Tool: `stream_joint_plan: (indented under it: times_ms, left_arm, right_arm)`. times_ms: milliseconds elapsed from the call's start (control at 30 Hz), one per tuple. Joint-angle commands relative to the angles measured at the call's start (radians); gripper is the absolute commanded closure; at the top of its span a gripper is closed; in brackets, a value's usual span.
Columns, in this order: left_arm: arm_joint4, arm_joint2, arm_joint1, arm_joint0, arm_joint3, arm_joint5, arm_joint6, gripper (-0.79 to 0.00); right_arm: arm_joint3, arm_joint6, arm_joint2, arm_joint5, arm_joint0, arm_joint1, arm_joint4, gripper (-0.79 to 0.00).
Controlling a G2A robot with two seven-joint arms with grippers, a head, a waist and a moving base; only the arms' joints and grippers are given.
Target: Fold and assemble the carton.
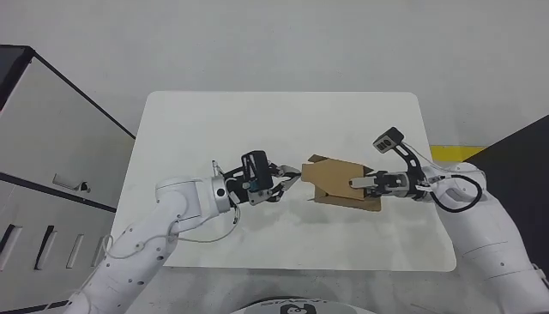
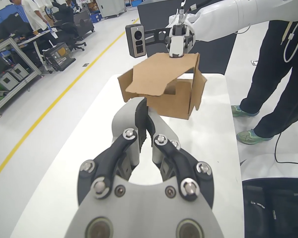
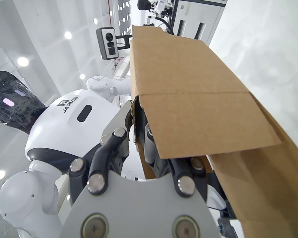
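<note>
A brown carton [image 1: 339, 185] stands partly folded in the middle of the white table [image 1: 257, 125], with its flaps loose. My right gripper [image 1: 353, 183] is shut on an upper panel's edge [image 3: 188, 100]; the cardboard edge runs between its fingers [image 3: 125, 125]. From the left wrist view, that gripper [image 2: 175, 55] pinches the far edge of the carton's [image 2: 164, 75] top panel, which slopes down over the open box. My left gripper [image 2: 142, 107] is shut with nothing in it, its tips just under the drooping front flap. From above, the left gripper [image 1: 296, 179] sits close beside the carton's left end.
A grey cabinet [image 1: 43, 125] stands off the table's left side and a dark unit [image 1: 515, 168] at its right. A person's legs [image 2: 275, 75] are beside the table's far corner. Bare tabletop lies behind and in front of the carton.
</note>
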Motion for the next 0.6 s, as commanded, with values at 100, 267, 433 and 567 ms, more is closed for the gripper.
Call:
stream_joint_plan:
  times_ms: [100,267,433,567]
  left_arm:
    - [0.011,0.015,-0.001,-0.006,-0.016,-0.011,-0.003,0.0]
    - [0.016,0.042,-0.005,-0.023,-0.02,-0.018,-0.01,0.0]
    - [0.025,0.085,-0.013,-0.052,-0.018,-0.023,-0.028,0.0]
    - [0.024,0.125,-0.022,-0.079,-0.013,-0.017,-0.048,0.0]
  right_arm:
    - [0.013,-0.002,-0.018,-0.002,0.011,-0.001,-0.043,0.0]
    - [0.019,-0.005,-0.034,-0.005,0.023,-0.003,-0.071,0.0]
    - [0.025,-0.007,-0.048,-0.007,0.031,-0.004,-0.086,0.0]
    - [0.03,-0.009,-0.056,-0.009,0.036,-0.004,-0.093,0.0]
